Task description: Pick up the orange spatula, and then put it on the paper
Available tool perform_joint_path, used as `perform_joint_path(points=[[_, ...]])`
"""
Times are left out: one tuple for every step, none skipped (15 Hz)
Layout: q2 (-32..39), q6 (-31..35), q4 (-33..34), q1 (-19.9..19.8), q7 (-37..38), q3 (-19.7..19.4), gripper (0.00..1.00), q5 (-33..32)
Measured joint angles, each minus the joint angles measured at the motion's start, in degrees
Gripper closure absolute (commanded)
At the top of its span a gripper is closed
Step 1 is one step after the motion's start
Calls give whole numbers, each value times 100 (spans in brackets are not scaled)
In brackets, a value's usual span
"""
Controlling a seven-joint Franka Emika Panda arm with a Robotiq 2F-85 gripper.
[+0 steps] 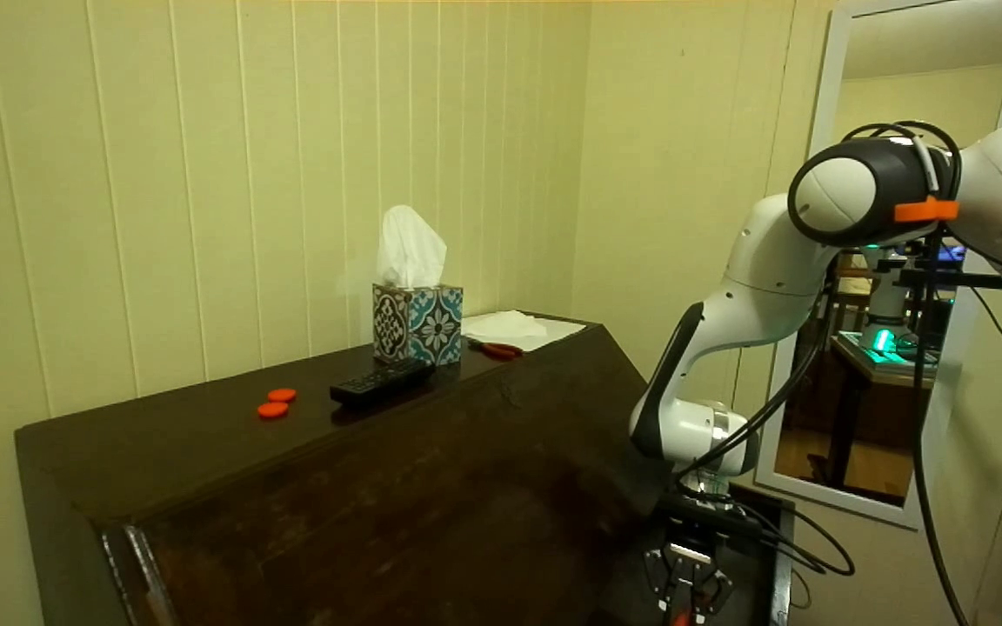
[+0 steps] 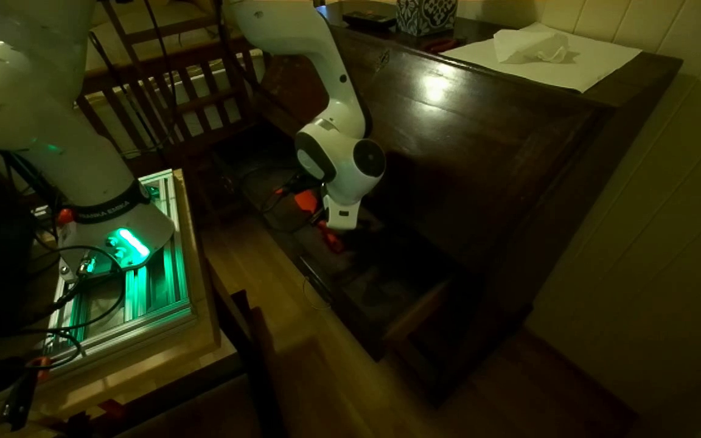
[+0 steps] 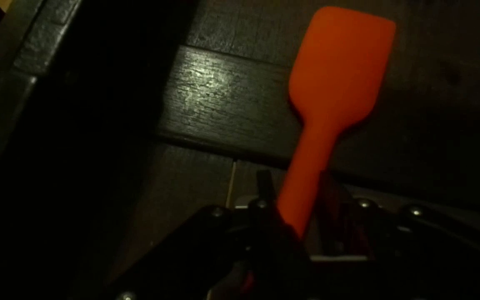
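Observation:
The orange spatula has a broad flat blade and slender handle. It is over a dark drawer floor; whether it touches the floor I cannot tell. Its blade also shows in an exterior view. My gripper is part open around the handle, one finger on each side; the handle's lower part is hidden behind the left finger. In an exterior view the gripper is low at the frame's bottom, with a bit of orange between its fingers. The paper is a pale sheet on the desk top, also in an exterior view.
A crumpled tissue lies on the paper. Red-handled pliers, a patterned tissue box, a remote and red discs are on the desk. The drawer has raised walls. A red piece shows below the wrist.

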Motion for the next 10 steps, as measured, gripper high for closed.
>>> perform_joint_path(points=[[16, 0, 0, 0, 0, 2, 59, -27], [33, 1, 3, 0, 0, 5, 46, -34], [45, 4, 9, 0, 0, 6, 43, -34], [57, 7, 17, -1, 0, 8, 40, -34], [73, 10, 23, -1, 0, 11, 46, -34], [97, 16, 26, -1, 0, 16, 55, -34], [124, 22, 28, -2, 0, 24, 60, -34], [154, 31, 37, -2, 0, 32, 75, -34], [170, 27, 43, -2, 0, 26, 82, -47], [168, 14, 41, -14, 0, 22, 88, -52]])
